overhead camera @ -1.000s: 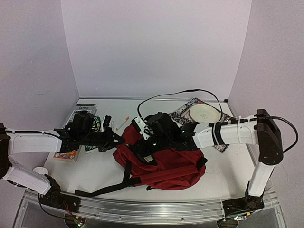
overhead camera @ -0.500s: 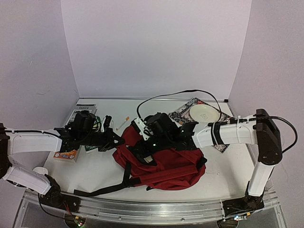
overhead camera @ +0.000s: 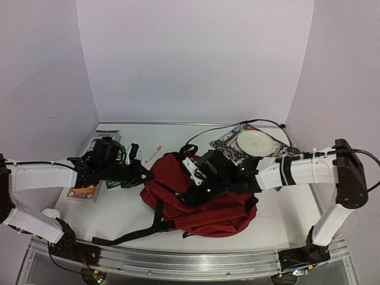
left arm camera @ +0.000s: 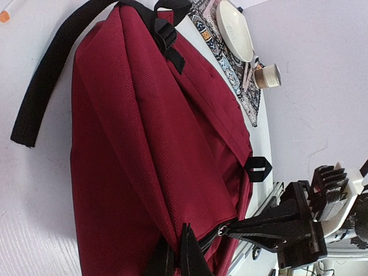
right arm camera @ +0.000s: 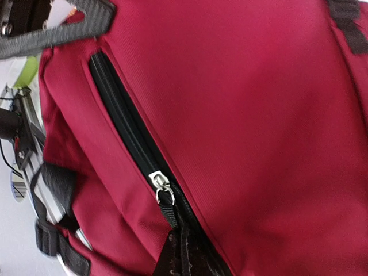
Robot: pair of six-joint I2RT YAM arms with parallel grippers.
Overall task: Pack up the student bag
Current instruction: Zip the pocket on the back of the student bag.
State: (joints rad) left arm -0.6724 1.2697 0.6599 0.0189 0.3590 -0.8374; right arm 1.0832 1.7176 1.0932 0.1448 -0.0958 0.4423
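The student bag (overhead camera: 219, 214) has its zip pull (right arm camera: 168, 211) clamped in the right fingers (right arm camera: 175, 259), which have dragged rightward across it. The left fingers (left arm camera: 190, 256) pinch its corner, so the zip is likely travelling.

The student bag (overhead camera: 208, 211) fills mid-table (books (overhead camera: 101, 142) crowd left); bare table (overhead camera: 282, 222) lies front-right.

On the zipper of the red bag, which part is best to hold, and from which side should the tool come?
Probably the black pull tab on the silver slider of the student bag: thin and flat, so pinch its two faces. Come from its free end, in line with the zipper, so the pull follows the track. The right tool is shut on it.
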